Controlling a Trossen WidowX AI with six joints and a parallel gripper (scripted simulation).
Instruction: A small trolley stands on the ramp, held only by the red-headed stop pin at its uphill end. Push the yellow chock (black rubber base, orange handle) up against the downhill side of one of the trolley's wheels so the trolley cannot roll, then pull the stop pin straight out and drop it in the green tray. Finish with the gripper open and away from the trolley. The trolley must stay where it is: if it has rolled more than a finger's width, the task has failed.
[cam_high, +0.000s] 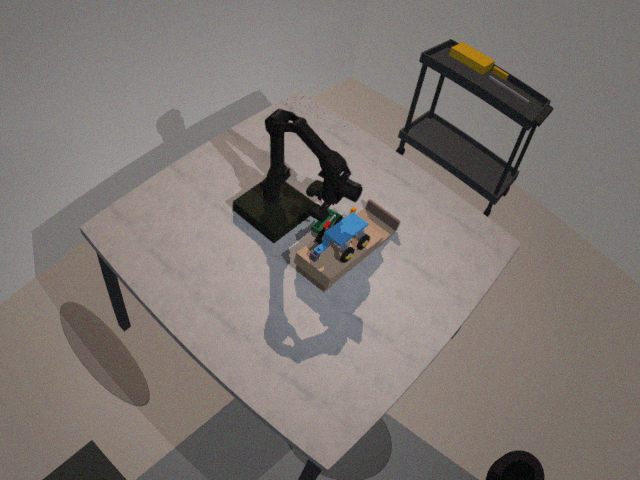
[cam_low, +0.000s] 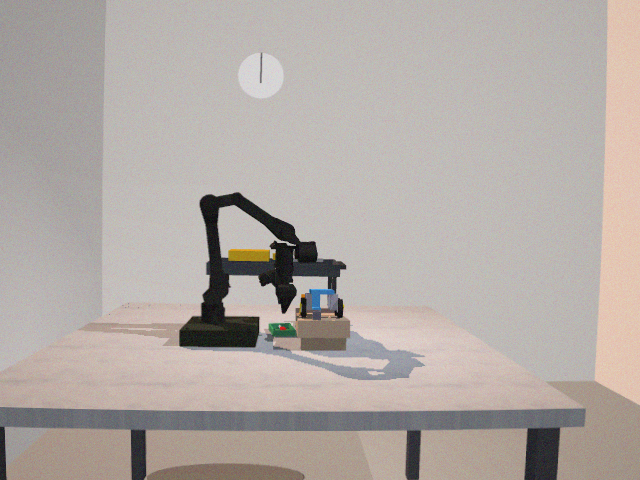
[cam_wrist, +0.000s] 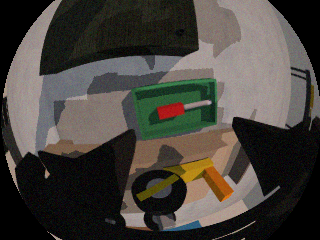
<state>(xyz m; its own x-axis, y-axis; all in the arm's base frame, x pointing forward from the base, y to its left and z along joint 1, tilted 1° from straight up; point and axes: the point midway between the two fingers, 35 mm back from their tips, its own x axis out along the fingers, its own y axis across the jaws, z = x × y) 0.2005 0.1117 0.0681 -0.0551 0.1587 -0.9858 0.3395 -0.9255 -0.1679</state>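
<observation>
The stop pin lies in the green tray, its red head and pale shaft inside the walls. My gripper is open and empty above the tray area, fingers wide apart. The blue-topped trolley stands on the ramp. The yellow chock, with its orange handle, sits at the downhill side of the tray-side wheel. It appears against the tyre; exact contact and its black base are not clear.
The ramp's brown end wall stands at its downhill end. The arm's dark base block is on the other side of the tray from the ramp. A wheeled cart stands beyond the table.
</observation>
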